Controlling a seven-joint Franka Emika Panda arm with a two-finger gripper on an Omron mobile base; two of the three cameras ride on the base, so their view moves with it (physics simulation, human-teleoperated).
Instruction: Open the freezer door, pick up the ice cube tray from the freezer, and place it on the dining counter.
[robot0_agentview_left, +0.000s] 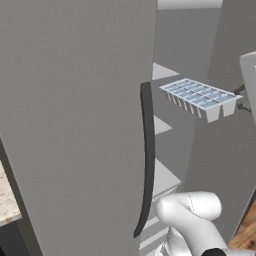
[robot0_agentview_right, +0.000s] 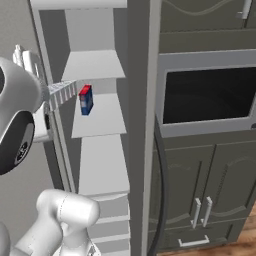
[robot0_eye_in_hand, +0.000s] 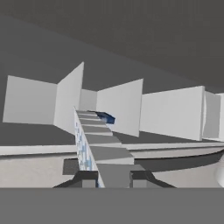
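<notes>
The freezer door (robot0_agentview_left: 75, 125) stands swung wide, its long dark handle (robot0_agentview_left: 147, 160) toward me, so the freezer (robot0_agentview_right: 97, 150) shelves lie open. I hold the ice cube tray (robot0_agentview_left: 201, 98) level in the air outside the shelves (by one short end), my gripper (robot0_eye_in_hand: 113, 178) pinching its wall. The right base view adds a small blue carton (robot0_agentview_right: 86, 99) on a shelf, back from its front edge.
</notes>
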